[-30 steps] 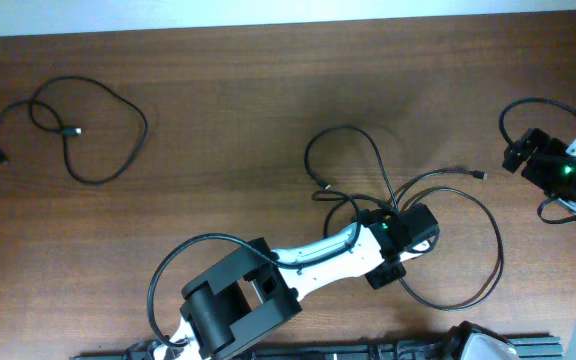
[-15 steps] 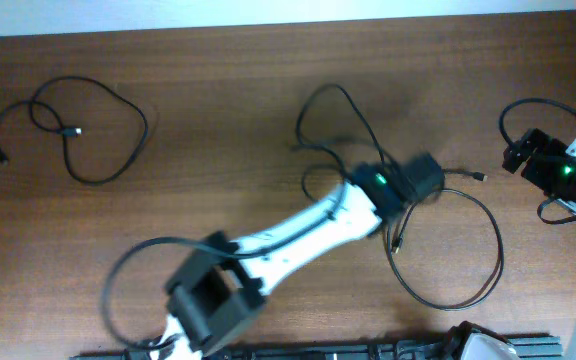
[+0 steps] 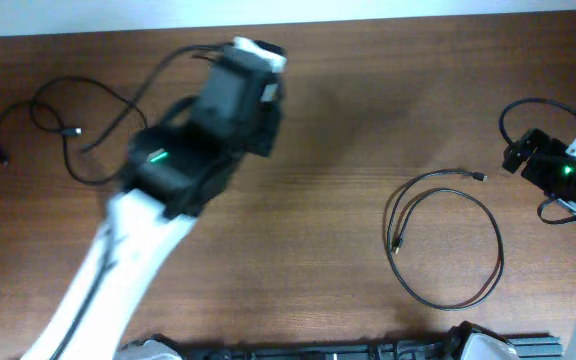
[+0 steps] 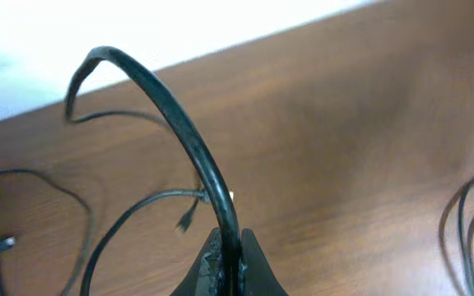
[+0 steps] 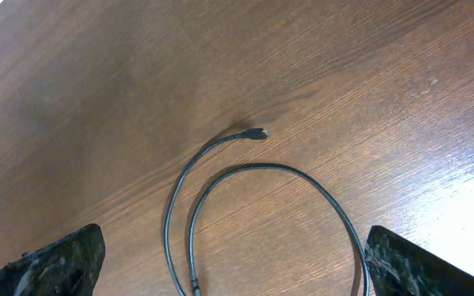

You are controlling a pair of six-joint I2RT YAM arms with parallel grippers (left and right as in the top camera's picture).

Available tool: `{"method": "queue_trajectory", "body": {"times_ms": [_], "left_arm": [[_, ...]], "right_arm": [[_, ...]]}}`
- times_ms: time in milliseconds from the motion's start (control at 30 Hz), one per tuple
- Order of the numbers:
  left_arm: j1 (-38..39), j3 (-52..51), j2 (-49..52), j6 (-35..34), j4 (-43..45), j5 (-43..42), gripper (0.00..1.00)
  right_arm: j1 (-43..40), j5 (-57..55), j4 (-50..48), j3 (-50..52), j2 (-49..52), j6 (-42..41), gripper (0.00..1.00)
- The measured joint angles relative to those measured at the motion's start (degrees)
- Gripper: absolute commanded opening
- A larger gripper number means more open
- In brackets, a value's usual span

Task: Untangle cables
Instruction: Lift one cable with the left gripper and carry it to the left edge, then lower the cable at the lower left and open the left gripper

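My left gripper [image 3: 255,62] is near the back left of the table. It is shut on a black cable [image 4: 179,123] that arches up from the jaws [image 4: 229,265]. The cable's loose strands trail left and down [image 3: 168,62], and one plug end hangs free [image 4: 188,220]. A second cable [image 3: 68,130] lies in loose loops at the far left and shows in the left wrist view [image 4: 23,205]. A third cable [image 3: 448,240] lies alone as a double loop at the right, below my right gripper [image 3: 528,155]. My right gripper [image 5: 237,263] is open and empty above that loop [image 5: 253,173].
The table's back edge meets a white strip [image 3: 418,8]. A thicker black wire [image 3: 528,105] belongs to the right arm at the right edge. Dark base hardware [image 3: 318,350] runs along the front edge. Blurred cable strands [image 4: 467,230] show at the right of the left wrist view.
My left arm swung from the middle right to the back left, pulling one cable out of the tangle. The other cable stayed behind as a double loop. The right arm has not moved.
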State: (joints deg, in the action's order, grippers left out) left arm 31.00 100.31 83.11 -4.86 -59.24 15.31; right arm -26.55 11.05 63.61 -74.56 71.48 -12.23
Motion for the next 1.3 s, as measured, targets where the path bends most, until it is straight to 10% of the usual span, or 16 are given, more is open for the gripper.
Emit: {"method": "queue_trajectory", "body": {"times_ms": [300,633,1300], "left_arm": [[-21.6,0.6,-17.0,-2.4,-2.2,2.6,0.00],[-49.2,-2.1,-10.6,-20.6,-14.5,8.8,0.00],[-54.8,-7.6,9.8,-22.5,-16.5,9.2,0.01]], "right_arm": [[0.0,1.7,0.0,0.0,4.9,0.0,0.99],[0.0,3.4,0.1,0.0,6.7,0.0,0.99],[0.0,3.4,0.0,0.0,6.7,0.0,0.99]]}}
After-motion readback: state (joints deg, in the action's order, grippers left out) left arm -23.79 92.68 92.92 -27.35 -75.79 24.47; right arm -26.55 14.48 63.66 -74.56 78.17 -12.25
